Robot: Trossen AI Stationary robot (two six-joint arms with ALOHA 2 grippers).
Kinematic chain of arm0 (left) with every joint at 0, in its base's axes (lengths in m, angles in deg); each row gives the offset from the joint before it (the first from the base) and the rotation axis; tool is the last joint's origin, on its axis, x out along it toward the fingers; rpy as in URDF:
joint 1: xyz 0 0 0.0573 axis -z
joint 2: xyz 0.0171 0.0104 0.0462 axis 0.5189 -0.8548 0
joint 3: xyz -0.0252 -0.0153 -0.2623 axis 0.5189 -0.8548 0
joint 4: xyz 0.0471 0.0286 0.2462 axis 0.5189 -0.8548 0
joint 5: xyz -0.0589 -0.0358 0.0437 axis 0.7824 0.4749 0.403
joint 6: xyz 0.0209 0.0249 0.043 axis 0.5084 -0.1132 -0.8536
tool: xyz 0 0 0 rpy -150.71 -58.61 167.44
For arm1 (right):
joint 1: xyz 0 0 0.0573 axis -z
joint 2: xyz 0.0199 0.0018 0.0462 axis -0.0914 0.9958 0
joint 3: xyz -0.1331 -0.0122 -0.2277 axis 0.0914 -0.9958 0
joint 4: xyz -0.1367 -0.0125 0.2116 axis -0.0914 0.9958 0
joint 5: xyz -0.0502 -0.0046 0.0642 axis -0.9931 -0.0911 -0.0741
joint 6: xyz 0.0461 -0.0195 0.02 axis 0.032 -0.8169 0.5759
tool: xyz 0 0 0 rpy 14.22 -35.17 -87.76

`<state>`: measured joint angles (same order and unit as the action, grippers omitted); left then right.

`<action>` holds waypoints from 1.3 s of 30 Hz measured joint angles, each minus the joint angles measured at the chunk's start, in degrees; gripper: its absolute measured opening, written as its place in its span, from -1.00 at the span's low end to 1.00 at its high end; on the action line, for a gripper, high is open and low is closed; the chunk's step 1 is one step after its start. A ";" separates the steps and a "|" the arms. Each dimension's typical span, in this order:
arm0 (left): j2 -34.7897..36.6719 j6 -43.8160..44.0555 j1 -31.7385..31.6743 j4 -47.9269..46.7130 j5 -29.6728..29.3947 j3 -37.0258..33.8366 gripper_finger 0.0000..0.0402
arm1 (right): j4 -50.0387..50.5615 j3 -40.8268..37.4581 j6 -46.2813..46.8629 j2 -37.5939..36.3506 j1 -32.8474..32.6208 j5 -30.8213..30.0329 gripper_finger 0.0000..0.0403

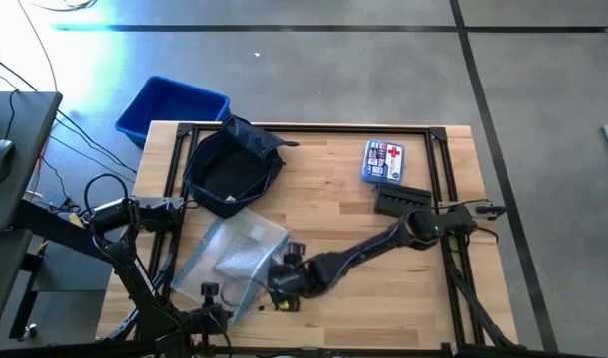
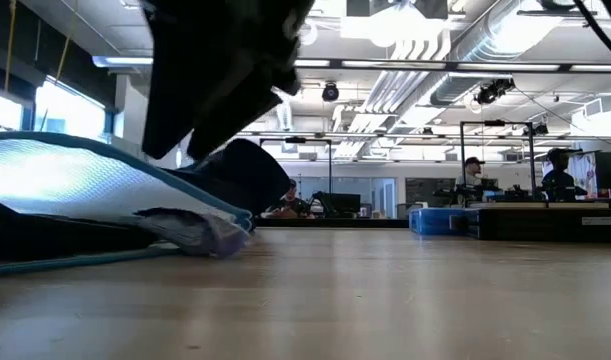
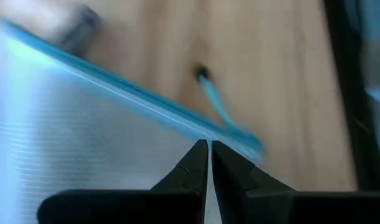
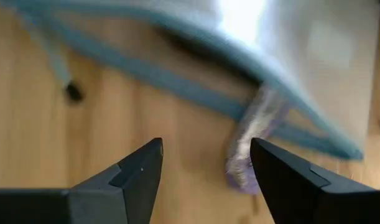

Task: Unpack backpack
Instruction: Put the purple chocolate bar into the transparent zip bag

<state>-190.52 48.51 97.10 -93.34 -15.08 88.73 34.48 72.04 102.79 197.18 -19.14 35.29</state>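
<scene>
The dark navy backpack [image 1: 230,164] sits on its base at the table's far left, its mouth open and facing up. Nearer the front lies a clear zip pouch [image 1: 234,251] with a blue zip strip [image 3: 140,102] and a blue pull cord [image 3: 213,102]. My left gripper [image 3: 209,148] is shut at the pouch's near corner. My right gripper [image 4: 205,155] hangs open just right of the pouch, over bare wood. A pale purplish bundle [image 4: 249,146] shows at the pouch's edge beside it. My left gripper pinches the clear pouch between its two fingertips, on the film just under the blue zip strip near a corner [image 3: 177,142]. The fingers slant down onto it. That end of the pouch is raised, while its other end [image 2: 200,232] lies on the table.
A bright blue bin [image 1: 170,107] stands beyond the table's far left corner. A first-aid box [image 1: 383,161] and a flat black item [image 1: 400,199] lie at the far right. Bare wood stretches along the table's middle and near right.
</scene>
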 joint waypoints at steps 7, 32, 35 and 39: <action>0.00 -3.06 0.28 3.13 8.99 0.00 -0.86 | 8.46 -5.46 9.19 -0.03 0.88 -2.89 -0.07; 0.00 -1.75 0.28 8.83 -4.05 0.00 -0.82 | -9.80 -10.47 11.19 1.51 3.62 -2.19 -0.93; 0.00 -1.76 0.28 8.80 -4.83 0.00 -0.82 | -13.40 -8.78 6.17 1.50 2.40 2.08 -0.94; 0.00 -4.34 0.02 8.81 -7.65 0.00 -0.81 | -22.98 -7.98 0.20 1.44 1.13 10.83 -0.98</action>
<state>-190.52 44.17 97.12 -84.53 -22.73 88.73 11.50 64.06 102.99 198.61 -18.01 46.12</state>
